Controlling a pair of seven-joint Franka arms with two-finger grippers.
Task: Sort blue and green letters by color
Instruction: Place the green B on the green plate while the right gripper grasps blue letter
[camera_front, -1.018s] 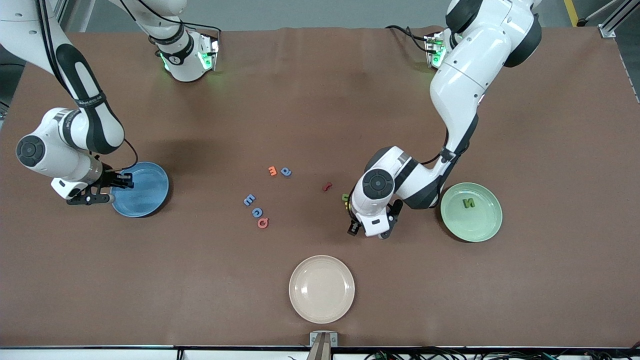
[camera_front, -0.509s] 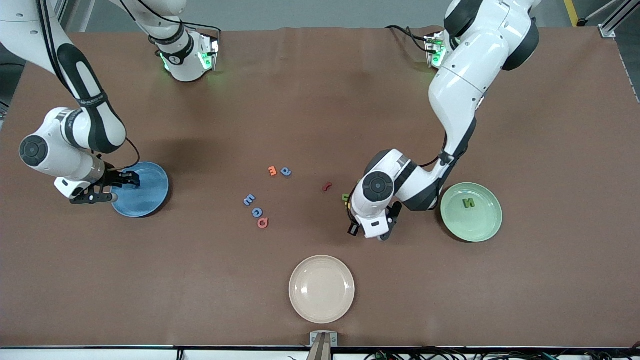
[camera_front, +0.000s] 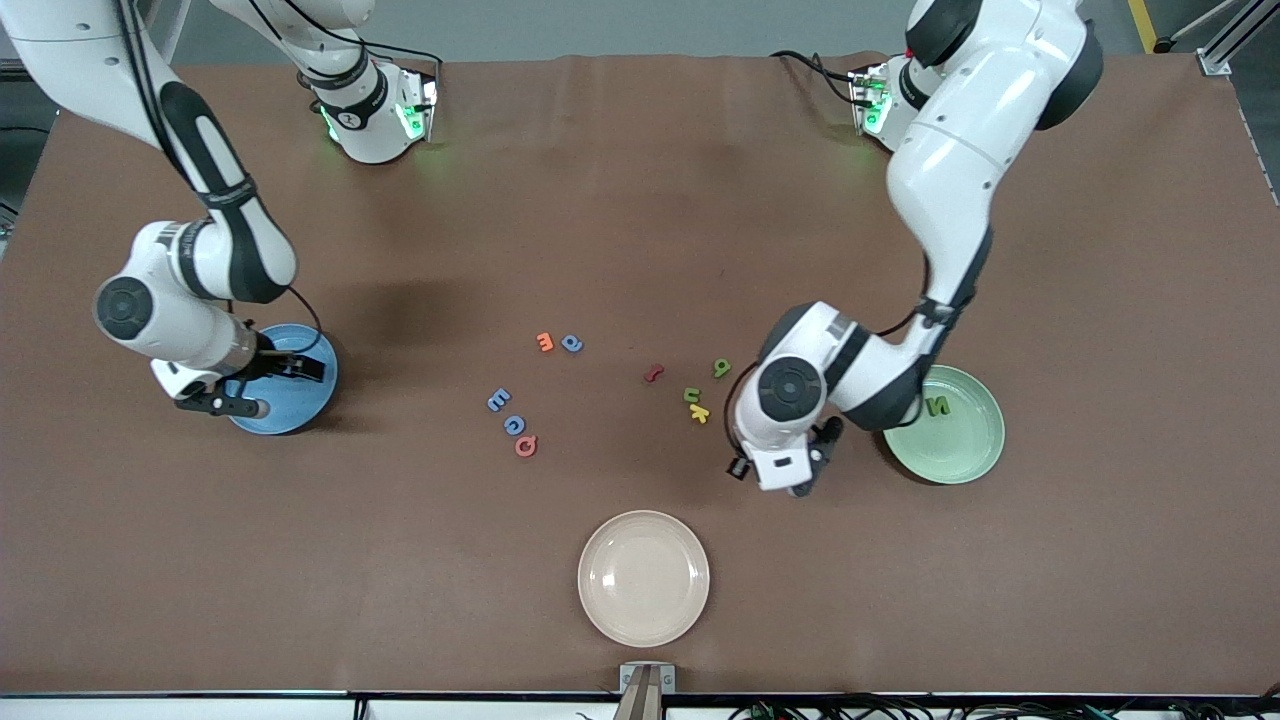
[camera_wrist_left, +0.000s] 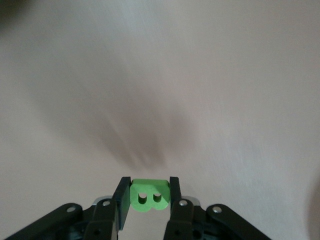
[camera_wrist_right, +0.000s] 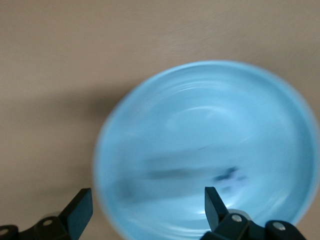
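Left gripper (camera_wrist_left: 146, 192) pinches a green letter (camera_wrist_left: 148, 195) above the brown table (camera_front: 640, 220), visible only from its wrist. Right gripper (camera_wrist_right: 147, 205) gapes empty over the blue plate (camera_wrist_right: 200, 100); blue letters (camera_front: 512, 412) lie mid-table.

Bare brown table (camera_front: 620, 200) lies between the two arms in the frame's upper half. Mid-frame, small scattered toy letters (camera_front: 515, 425) crowd the centre; a round beige plate (camera_front: 600, 610) blocks bottom centre.
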